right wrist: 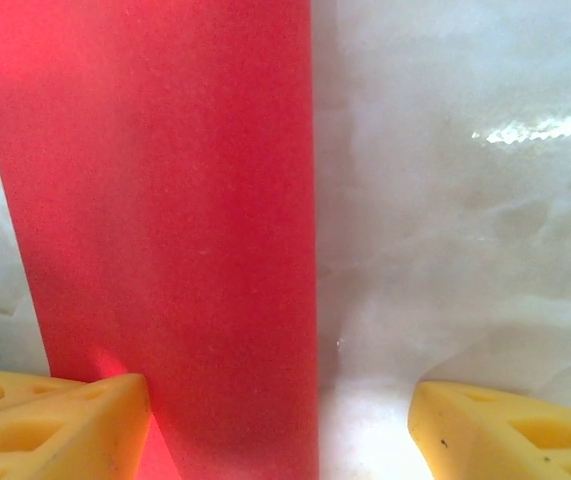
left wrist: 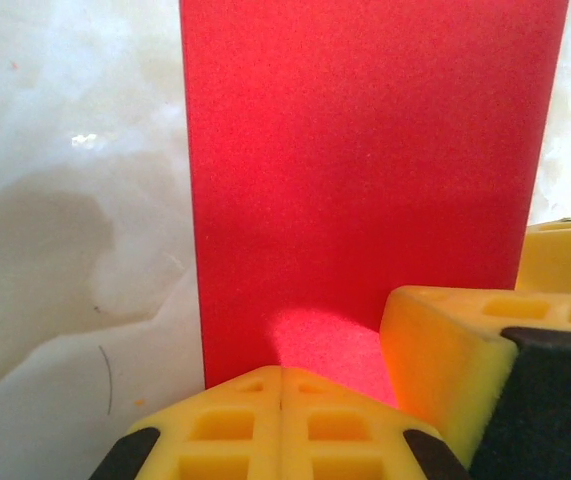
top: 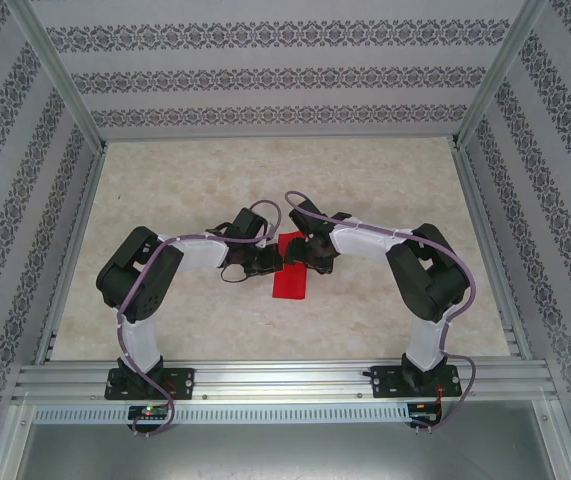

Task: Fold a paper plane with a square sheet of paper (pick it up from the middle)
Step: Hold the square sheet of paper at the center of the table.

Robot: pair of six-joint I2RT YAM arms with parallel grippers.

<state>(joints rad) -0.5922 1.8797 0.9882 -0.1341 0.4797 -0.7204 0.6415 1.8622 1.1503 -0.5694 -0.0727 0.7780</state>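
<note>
Two hands [top: 271, 262] [top: 305, 256] over the red sheet [top: 290, 280]

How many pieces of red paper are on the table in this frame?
1. The red paper lies at the middle of the table, showing as a narrow rectangle. Another sheet under it could be hidden.

Both ends of red sheet [right wrist: 165, 200] out of wrist views
</note>
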